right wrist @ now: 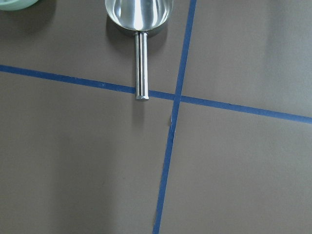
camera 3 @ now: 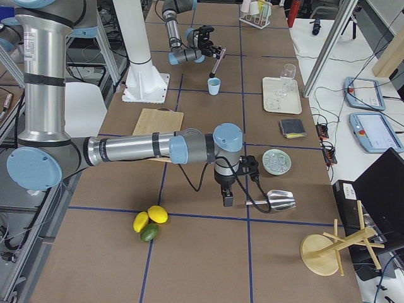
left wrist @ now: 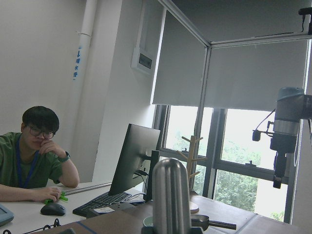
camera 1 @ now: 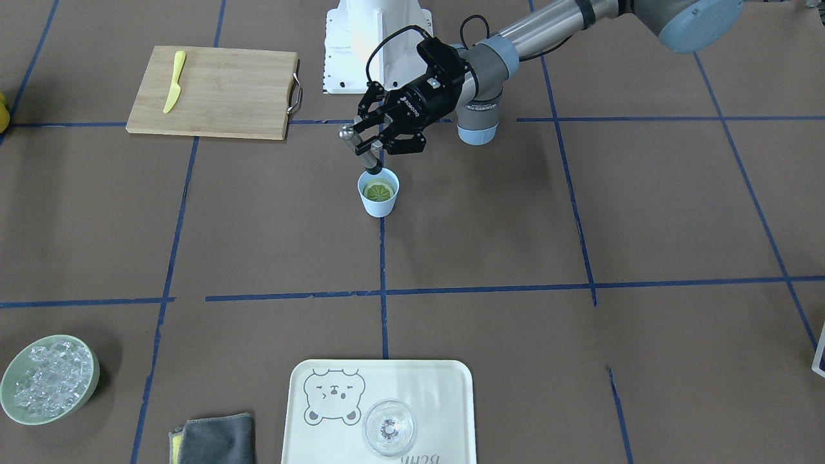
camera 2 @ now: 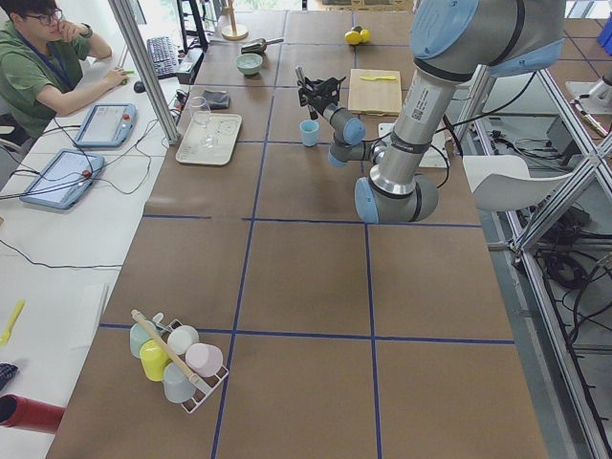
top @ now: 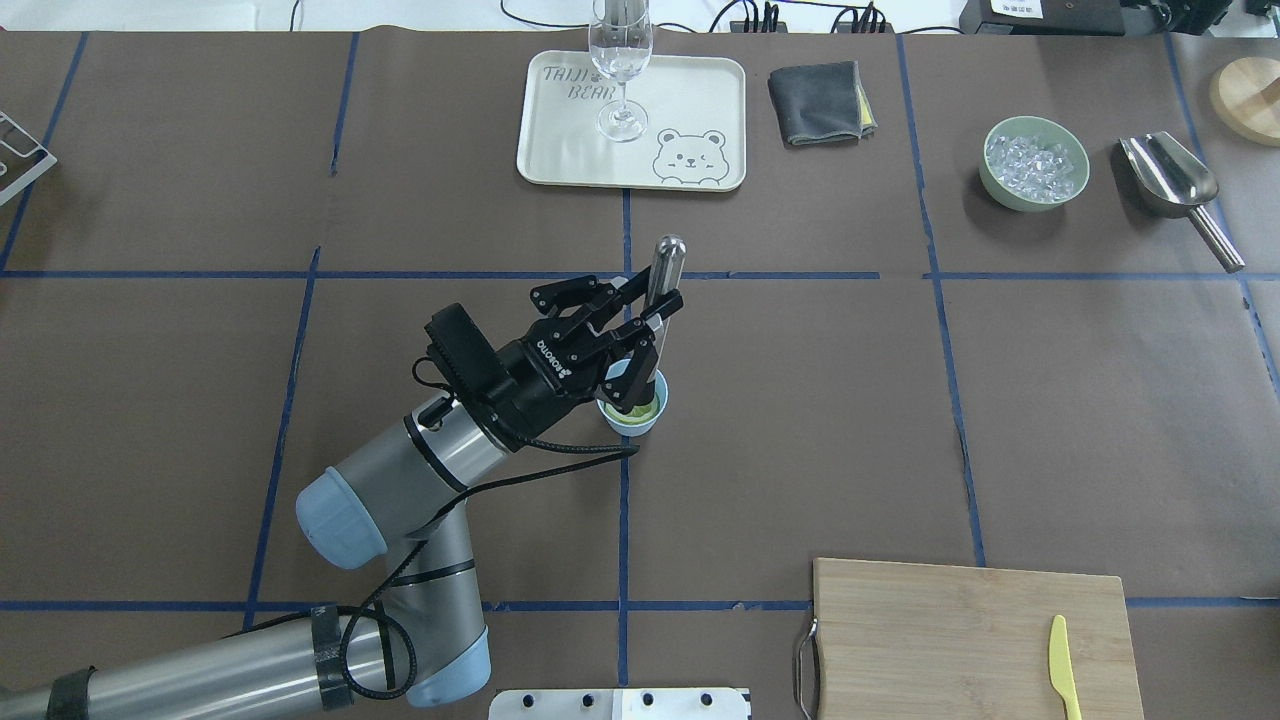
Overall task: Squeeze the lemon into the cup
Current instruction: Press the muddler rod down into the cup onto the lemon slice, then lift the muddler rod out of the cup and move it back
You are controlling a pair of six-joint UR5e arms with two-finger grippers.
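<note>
The light-blue cup stands near the table's middle, and it also shows in the overhead view. The lemon half lies inside it, cut face up. My left gripper is shut on a steel muddler with a black tip, held tilted with the tip at the cup's rim, over the lemon. From overhead the gripper grips the muddler above the cup. My right gripper hangs over the table by a metal scoop; I cannot tell whether it is open or shut.
A bamboo cutting board with a yellow plastic knife lies near the robot's base. A bear tray holds a clear glass. A green ice bowl and grey cloth lie alongside. Whole fruits lie near my right arm.
</note>
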